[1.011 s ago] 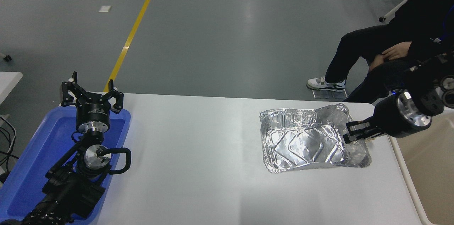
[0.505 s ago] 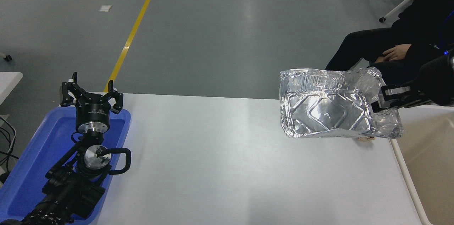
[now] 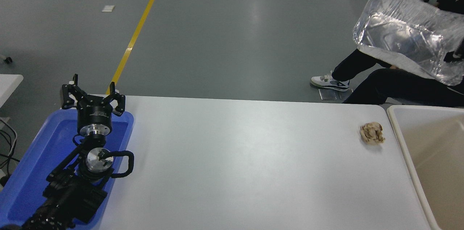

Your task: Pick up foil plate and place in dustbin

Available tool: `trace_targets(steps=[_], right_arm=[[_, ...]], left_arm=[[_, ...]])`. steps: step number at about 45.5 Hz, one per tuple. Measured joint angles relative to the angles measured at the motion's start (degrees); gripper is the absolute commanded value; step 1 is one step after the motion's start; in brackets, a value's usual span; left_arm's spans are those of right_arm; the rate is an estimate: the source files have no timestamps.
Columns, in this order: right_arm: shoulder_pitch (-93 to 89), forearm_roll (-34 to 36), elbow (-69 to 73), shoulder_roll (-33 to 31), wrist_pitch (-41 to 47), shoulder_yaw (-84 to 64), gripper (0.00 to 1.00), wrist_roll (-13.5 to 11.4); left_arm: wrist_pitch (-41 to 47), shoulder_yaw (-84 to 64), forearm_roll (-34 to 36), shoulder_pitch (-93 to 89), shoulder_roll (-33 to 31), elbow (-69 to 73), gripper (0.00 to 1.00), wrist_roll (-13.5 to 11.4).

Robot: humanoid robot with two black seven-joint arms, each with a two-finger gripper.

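The foil plate [image 3: 406, 37], shiny and crinkled, hangs tilted high in the air at the upper right, well above the table and beyond its far edge. Only a dark sliver of my right gripper [image 3: 458, 54] shows at the picture's right edge, shut on the plate's right rim. The cream dustbin [image 3: 438, 157] stands off the table's right end, below and nearer than the plate. My left gripper [image 3: 92, 92] is parked open over the blue tray at the lower left.
A small crumpled tan paper ball [image 3: 372, 132] lies on the white table [image 3: 235, 157] close to the dustbin. The blue tray [image 3: 32, 164] sits at the left end. A seated person's legs [image 3: 384, 81] are behind the far right corner.
My right gripper has lifted the foil plate off the table, up and to the right. The paper ball that lay under it now shows. The left arm has not moved.
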Motion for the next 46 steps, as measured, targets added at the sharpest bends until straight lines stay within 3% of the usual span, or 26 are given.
trace_targets(steps=[11, 21, 30, 35, 46], right_arm=[[-15.91, 12.43, -4.05, -1.85, -11.03, 4.87, 0.0, 0.54], [-35.79, 21.61, -11.0, 1.37, -17.86, 16.2, 0.0, 1.23], [-55.97, 25.9, -26.94, 10.24, -19.89, 31.01, 0.0, 1.48], [-66.87, 26.78, -41.25, 18.88, -20.07, 38.83, 0.0, 1.63], [-79.45, 27.68, -60.35, 32.14, -20.77, 46.66, 0.0, 2.19]], left_arm=[[0.0, 0.0, -0.07, 0.0, 0.01, 0.0, 0.99, 0.0], [0.0, 0.0, -0.07, -0.01, -0.01, 0.01, 0.99, -0.02], [-0.01, 0.0, -0.07, -0.01, 0.0, 0.02, 0.99, -0.04], [-0.01, 0.0, -0.07, -0.01, 0.0, 0.03, 0.99, -0.03], [-0.01, 0.0, -0.09, -0.01, -0.01, 0.03, 0.99, -0.03]])
